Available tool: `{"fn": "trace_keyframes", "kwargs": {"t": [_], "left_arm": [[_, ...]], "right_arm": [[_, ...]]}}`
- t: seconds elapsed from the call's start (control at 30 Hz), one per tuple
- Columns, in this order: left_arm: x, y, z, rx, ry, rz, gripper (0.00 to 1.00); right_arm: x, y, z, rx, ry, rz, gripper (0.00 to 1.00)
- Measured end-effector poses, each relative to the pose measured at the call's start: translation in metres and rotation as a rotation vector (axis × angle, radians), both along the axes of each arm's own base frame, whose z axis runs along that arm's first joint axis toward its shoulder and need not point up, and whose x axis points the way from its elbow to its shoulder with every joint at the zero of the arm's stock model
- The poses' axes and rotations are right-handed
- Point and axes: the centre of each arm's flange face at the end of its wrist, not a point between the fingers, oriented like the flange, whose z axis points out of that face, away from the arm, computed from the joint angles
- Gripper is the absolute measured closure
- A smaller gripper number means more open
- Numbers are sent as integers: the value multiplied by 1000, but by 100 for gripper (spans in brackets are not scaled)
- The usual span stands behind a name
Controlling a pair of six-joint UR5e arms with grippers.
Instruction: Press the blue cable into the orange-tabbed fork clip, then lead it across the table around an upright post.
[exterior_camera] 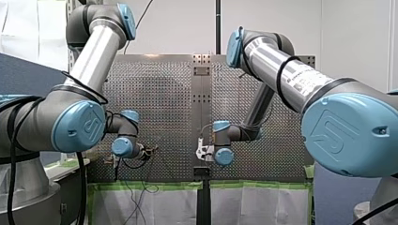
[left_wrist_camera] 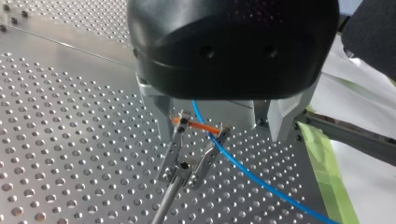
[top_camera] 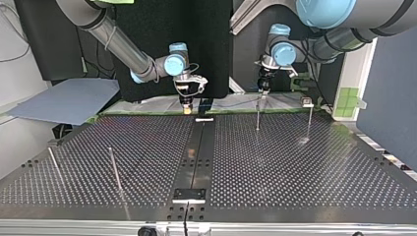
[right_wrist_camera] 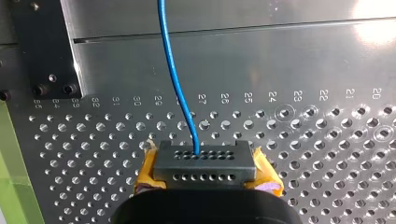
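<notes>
Right gripper (right_wrist_camera: 205,181): its yellow pads (right_wrist_camera: 147,173) are clamping a dark grey connector block (right_wrist_camera: 205,162) from both sides, and they are grasping it firmly.
Blue cable (right_wrist_camera: 175,70): it is coming out of the top row of holes of the connector block and running away over the table (top_camera: 295,172).
Place of my right arm: in the top view it is hanging at the middle of the table's edge on the arms' side, just beside the dark centre strip (top_camera: 196,152).
Left gripper (top_camera: 264,88): it is hovering right above the fork clip (left_wrist_camera: 183,169), close to the same edge. It is open.
Fork clip: it is sitting on top of a thin post (left_wrist_camera: 163,205), and the orange tab (left_wrist_camera: 198,126) is lying across its two prongs.
Cable at the clip: in the left wrist view it is coming down from under the black gripper body, crossing the orange tab between the prongs and going on toward the green tape (left_wrist_camera: 327,172). I cannot tell if it is fully seated.
Other posts: one (top_camera: 310,118) is standing beside the clip's post near that edge, and two (top_camera: 115,169) are standing nearer the opposite edge.
</notes>
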Motion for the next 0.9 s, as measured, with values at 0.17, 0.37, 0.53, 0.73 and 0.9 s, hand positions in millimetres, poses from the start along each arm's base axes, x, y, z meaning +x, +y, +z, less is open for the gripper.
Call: {"fn": "trace_keyframes", "kwargs": {"t": [0.17,0.37,0.53,0.73,0.9], "left_arm": [[0,-1,0,2,1,-2,0],[-3,-4,0,41,3,-17,0],[-8,-12,0,88,6,-48,0],[-11,-26,9,105,-15,-79,0],[-11,-34,17,88,-41,-90,0]], "right_arm": [[0,0,-1,1,1,-1,100],[-2,-1,-1,2,2,-4,100],[-2,-2,-2,3,2,-5,100],[-3,-2,-3,2,3,-7,100],[-4,-3,-7,4,5,-8,100]]}}
